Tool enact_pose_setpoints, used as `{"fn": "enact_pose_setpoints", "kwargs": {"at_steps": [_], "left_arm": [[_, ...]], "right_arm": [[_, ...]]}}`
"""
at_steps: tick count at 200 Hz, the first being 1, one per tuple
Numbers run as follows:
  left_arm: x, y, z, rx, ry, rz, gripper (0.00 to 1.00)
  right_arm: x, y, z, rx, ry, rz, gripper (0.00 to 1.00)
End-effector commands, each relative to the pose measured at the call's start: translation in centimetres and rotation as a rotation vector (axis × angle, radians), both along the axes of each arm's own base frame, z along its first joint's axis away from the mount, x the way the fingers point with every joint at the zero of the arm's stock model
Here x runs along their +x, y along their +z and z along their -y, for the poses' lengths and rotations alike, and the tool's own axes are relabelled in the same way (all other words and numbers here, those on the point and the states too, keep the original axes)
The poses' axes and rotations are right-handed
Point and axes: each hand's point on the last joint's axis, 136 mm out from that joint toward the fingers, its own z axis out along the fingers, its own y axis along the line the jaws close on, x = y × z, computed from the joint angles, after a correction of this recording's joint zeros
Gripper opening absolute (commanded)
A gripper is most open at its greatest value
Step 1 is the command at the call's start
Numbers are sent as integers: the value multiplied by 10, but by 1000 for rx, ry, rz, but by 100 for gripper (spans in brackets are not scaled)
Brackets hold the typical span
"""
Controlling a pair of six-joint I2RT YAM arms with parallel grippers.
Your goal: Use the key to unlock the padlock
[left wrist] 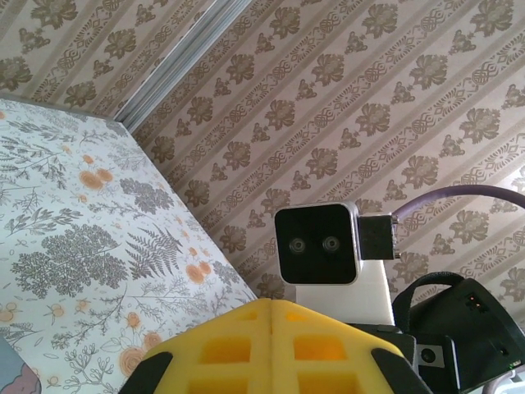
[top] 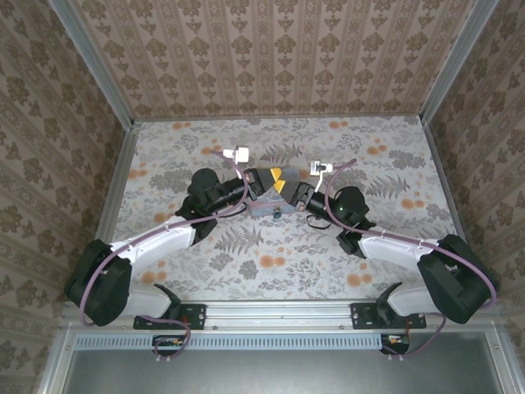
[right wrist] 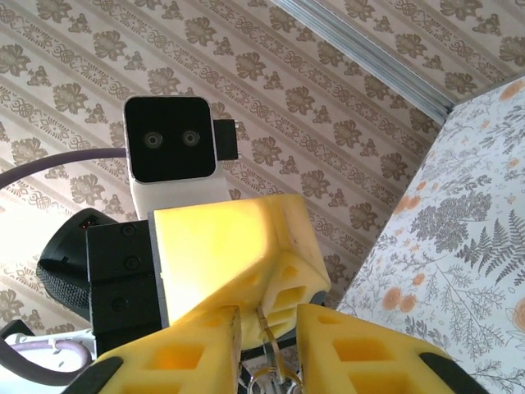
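My left gripper [top: 273,176] and right gripper [top: 285,187] meet tip to tip above a light blue tin [top: 264,208] at mid-table. A tiny dark padlock [top: 279,213] sits at the tin's near edge. In the left wrist view the yellow left gripper [left wrist: 271,316] is pressed shut. From the right wrist view, a thin metal key [right wrist: 267,337] sticks out of the left gripper's [right wrist: 283,275] closed tips, its ring [right wrist: 275,382] dangling below. My right gripper [right wrist: 271,313] stands open around the key, its fingers apart on either side.
Floral tabletop [top: 328,254] with patterned walls on three sides and metal corner posts [top: 447,61]. Both arms reach in from the near rail [top: 279,313]. The right wrist's camera housing [left wrist: 318,245] faces the left wrist camera closely.
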Motion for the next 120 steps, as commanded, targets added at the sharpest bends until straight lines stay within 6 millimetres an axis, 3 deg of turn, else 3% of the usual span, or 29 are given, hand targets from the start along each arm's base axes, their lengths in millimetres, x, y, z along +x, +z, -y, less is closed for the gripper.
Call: {"fn": "enact_pose_setpoints", "kwargs": {"at_steps": [1,40,120], "left_arm": [[-3,15,5,-17,-18,55,0],[-1,15,4,-21,-1,54,0],[3,17,0,-36,35,55,0]], "right_arm": [[-2,17,-3,26,14,61,23],[-3,10,-2,29,14,48,21],[-3,-4,0,28,-5,18,27]]}}
